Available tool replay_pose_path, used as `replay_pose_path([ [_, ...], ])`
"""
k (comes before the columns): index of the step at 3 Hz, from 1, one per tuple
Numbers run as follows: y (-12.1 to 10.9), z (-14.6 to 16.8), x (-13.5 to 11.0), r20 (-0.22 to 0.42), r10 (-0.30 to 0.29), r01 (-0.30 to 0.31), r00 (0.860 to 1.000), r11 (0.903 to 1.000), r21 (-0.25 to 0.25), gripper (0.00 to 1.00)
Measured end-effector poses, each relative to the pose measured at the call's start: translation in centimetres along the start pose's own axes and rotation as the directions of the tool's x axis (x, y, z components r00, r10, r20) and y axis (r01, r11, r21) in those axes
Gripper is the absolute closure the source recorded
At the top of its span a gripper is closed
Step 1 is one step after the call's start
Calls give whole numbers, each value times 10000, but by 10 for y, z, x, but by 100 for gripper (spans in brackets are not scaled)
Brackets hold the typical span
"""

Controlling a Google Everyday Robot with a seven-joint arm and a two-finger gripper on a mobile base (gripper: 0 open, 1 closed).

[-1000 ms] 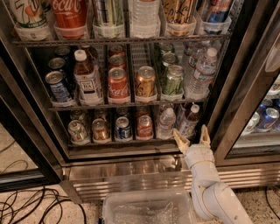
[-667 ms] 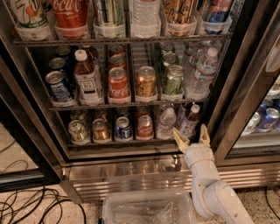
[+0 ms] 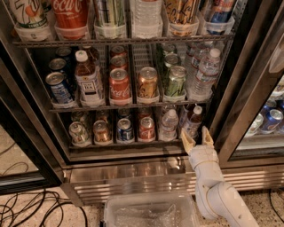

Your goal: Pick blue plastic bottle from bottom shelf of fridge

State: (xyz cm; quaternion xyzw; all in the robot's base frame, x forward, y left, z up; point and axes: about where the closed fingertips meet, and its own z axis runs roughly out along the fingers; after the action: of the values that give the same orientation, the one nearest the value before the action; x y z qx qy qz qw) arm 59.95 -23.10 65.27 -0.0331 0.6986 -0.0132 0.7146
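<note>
The blue plastic bottle (image 3: 192,121) stands upright at the right end of the fridge's (image 3: 124,173) bottom shelf, directly beyond the gripper (image 3: 195,134), whose jaws are wide open and empty.

top-shelf drinks (image 3: 71,13) get chopped by the upper edge, the fridge (image 3: 133,177) runs off frame, and the blue plastic bottle (image 3: 193,119) has an unreadable blurry label, its foot partly behind the spread-fingered gripper (image 3: 197,138) at lower right.
</note>
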Motion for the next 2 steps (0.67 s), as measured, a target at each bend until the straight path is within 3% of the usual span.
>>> replay_pose_path([
  [1, -2, 5, 1, -60, -67, 67, 10000, 10000, -6, 38],
  [2, -8, 38, -4, 134, -322, 324, 9994, 9994, -154, 38],
])
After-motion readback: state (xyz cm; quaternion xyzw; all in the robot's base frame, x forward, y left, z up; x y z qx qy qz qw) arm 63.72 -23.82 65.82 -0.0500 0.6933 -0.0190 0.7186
